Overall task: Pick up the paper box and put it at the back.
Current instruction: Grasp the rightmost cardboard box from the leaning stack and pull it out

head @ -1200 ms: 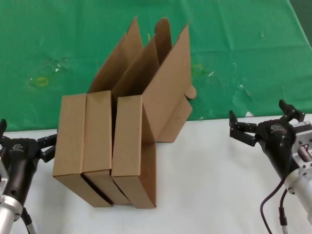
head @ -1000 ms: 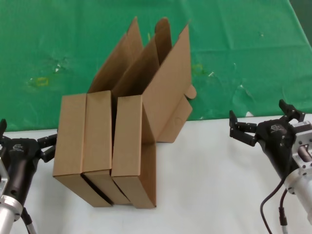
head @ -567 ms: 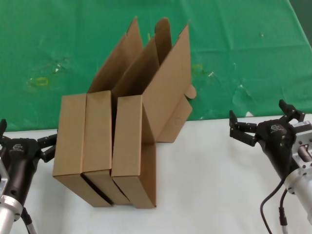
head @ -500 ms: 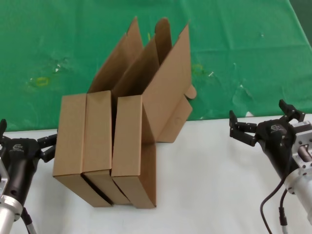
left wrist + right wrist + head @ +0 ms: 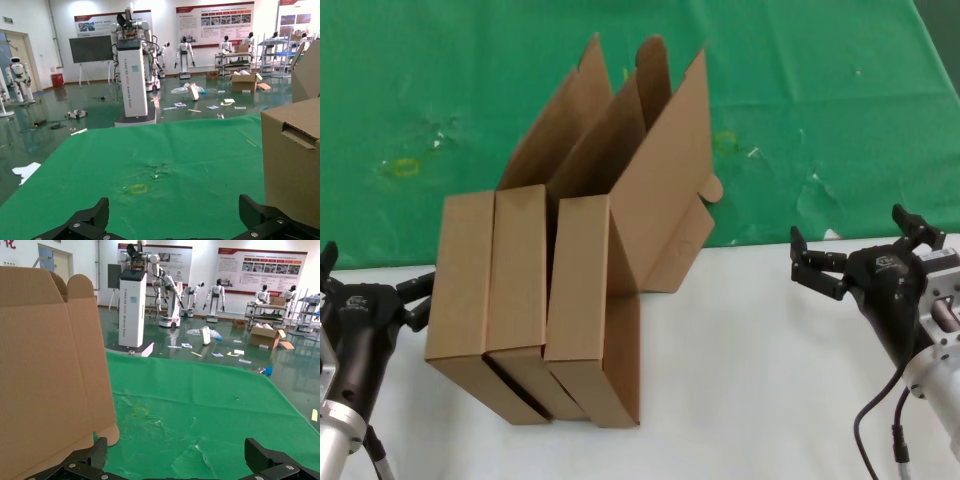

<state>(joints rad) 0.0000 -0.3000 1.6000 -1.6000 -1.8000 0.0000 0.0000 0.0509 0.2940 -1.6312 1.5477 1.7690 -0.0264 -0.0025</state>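
No legible text anywhere. White logo marks on left gripper (image 5: 372, 296) and right gripper (image 5: 865, 253) housings too small to read; wall posters (image 5: 257, 271) in wrist views too small to read.

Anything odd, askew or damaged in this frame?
No damage. The three paper boxes stand on edge, pressed together on the white table, lids hanging open toward the stained, creased green cloth. Left gripper touches the stack; right gripper waits apart, open.

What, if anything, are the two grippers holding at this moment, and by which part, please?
Nothing is held. The left gripper sits open beside the leftmost paper box, and the right gripper waits open over the white tabletop, apart from the boxes.
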